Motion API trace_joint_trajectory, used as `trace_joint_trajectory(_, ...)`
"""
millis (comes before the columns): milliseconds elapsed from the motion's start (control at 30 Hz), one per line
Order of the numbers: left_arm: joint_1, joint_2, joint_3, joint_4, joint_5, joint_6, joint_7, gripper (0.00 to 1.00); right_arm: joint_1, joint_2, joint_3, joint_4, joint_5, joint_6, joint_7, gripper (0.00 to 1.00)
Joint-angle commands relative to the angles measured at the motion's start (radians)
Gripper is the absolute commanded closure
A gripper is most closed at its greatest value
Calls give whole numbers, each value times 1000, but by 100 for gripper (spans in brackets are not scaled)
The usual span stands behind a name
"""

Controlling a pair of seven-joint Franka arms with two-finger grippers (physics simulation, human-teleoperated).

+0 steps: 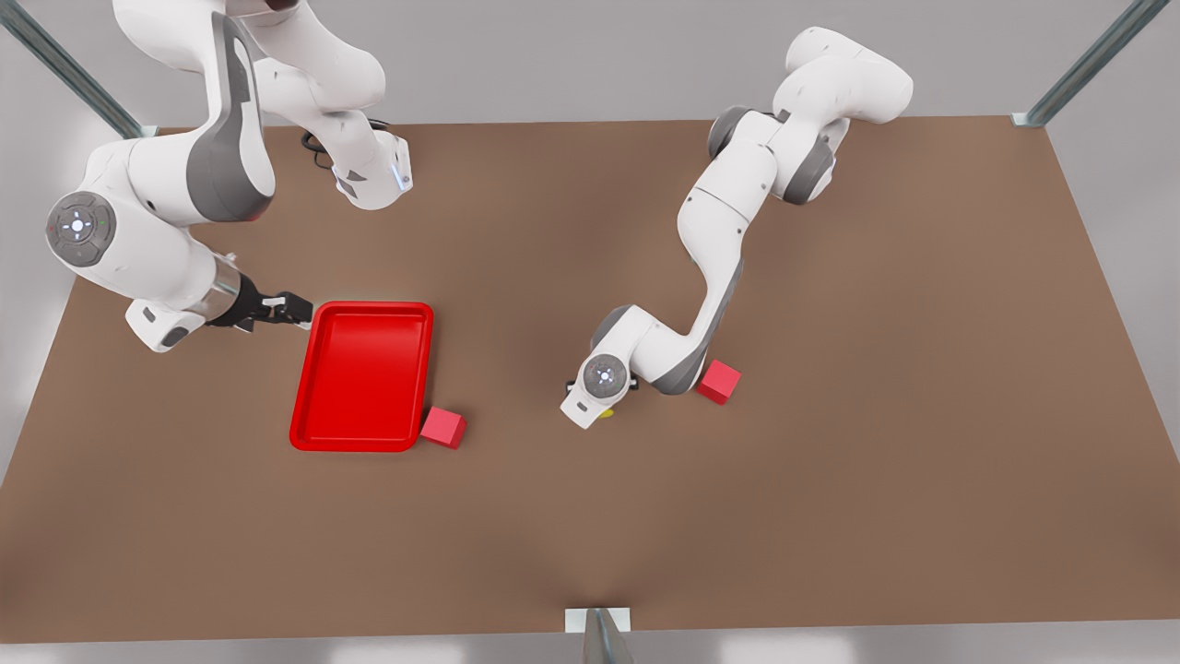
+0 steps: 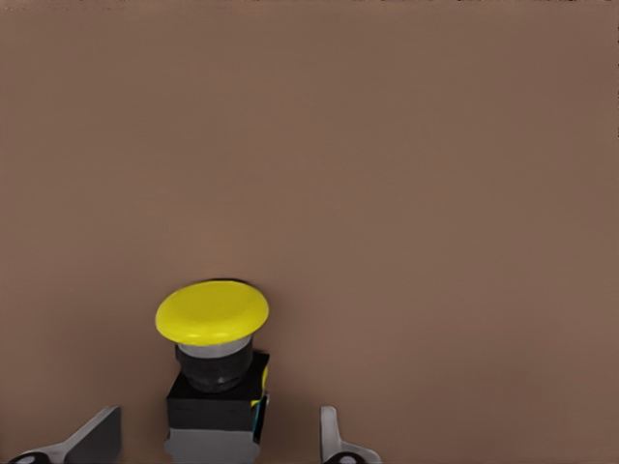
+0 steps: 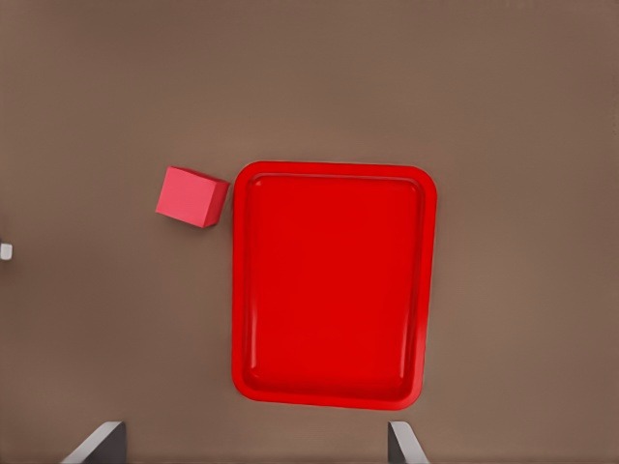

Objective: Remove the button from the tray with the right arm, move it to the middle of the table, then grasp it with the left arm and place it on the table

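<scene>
Your button point(image 2: 213, 372) lies on its side on the table point(image 1: 830, 461), round yellow cap at one end, grey collar behind it, black-and-grey boxy body at the other end. In the front view you only catch a yellow sliver point(image 1: 606, 413) of it, near the table's middle, well apart from the tray point(image 1: 364, 444). The tray is bright red, shallow, rectangular, rounded corners, raised rim, lying flat toward the front view's left, nothing inside it. The table is flat matte brown, biggest surface you see

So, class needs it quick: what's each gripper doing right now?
Left gripper: open, fingers either side of the button.
Right gripper: open, holding nothing, beside the tray.
</scene>
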Motion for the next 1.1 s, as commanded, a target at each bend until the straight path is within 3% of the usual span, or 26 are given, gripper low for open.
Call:
trace_joint_trajectory(0,0,-8,-1,6,4,-14,100,1,3,-1,0,1,0,0,-34,0)
trace_joint_trajectory(333,-1,1,15,-3,4,8,160,1,-1,-4,-2,6,-12,20,-34,0)
trace_joint_trajectory(400,-1,1,15,-6,4,16,155,4,-17,-4,-8,13,-14,9,-34,0)
trace_joint_trajectory(467,-1,1,15,-6,2,16,155,14,-31,-10,-9,29,-12,-2,-36,0)
trace_joint_trajectory(700,-3,-2,13,-7,-1,4,131,61,-44,-7,-2,45,-3,17,-34,0)
trace_joint_trajectory(900,-1,-48,16,0,1,-35,0,62,-44,-1,-2,50,-3,20,-34,0)
trace_joint_trajectory(1067,-4,-79,107,3,2,117,-194,62,-34,8,0,49,-2,18,-34,0)
